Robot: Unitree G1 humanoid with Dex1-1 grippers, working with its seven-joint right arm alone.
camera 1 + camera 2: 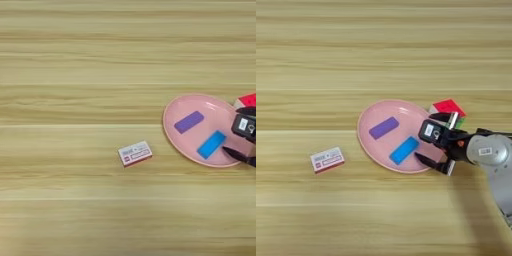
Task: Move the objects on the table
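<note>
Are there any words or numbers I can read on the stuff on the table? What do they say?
Small white-and-red box: it has printing on top, too blurred to read.
White label on the gripper: one small dark mark, too small to read.
Pink plate, purple bar, blue bar, puzzle cube: no writing to see.
</note>
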